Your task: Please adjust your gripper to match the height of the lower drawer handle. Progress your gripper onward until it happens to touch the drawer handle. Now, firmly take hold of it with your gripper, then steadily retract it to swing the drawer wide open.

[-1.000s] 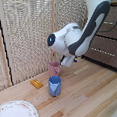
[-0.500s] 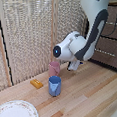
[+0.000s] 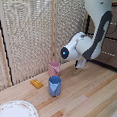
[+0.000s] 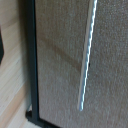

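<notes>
In the wrist view a thin silver bar, the lower drawer handle [image 4: 86,60], runs across the dark brown drawer front [image 4: 55,65], close ahead of the camera. No fingers show clearly there; only a dark shape sits at the picture's edge. In the exterior view the bulky white arm [image 3: 86,45] bends low toward the dark brown drawer cabinet [image 3: 112,53] at the exterior view's right. Its grey-white gripper mount [image 3: 80,64] hangs just above the table, facing the cabinet. The fingers are hidden behind the arm, and whether they are open or touch the handle does not show.
A pink cup [image 3: 54,69], a blue cup [image 3: 55,86] and a small orange block [image 3: 36,83] stand on the wooden table [image 3: 87,97], at the exterior view's left of the arm. A white plate [image 3: 16,113] lies at the front left. A wicker screen [image 3: 32,31] backs the table.
The arm's wrist has moved down and toward the exterior view's right, closer to the drawer cabinet. The cups, block and plate have not moved.
</notes>
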{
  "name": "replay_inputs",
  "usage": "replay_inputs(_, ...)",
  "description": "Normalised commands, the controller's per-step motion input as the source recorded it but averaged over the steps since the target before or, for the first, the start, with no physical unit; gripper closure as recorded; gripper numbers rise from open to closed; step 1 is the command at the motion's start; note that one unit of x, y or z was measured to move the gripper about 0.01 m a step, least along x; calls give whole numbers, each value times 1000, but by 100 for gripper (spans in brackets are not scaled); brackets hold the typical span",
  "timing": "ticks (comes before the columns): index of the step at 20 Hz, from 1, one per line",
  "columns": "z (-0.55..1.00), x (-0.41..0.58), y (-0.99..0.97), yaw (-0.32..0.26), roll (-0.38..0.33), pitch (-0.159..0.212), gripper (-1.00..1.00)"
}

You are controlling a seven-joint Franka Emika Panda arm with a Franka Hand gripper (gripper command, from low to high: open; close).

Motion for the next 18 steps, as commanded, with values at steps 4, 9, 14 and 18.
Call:
replay_inputs(4,0,-139,-873,44,-84,-6,-100)
replay_inputs(9,0,-161,-793,29,-103,-12,-100)
replay_inputs(14,0,-15,-345,0,-9,-2,100)
replay_inputs(18,-11,-37,-53,0,17,0,100)
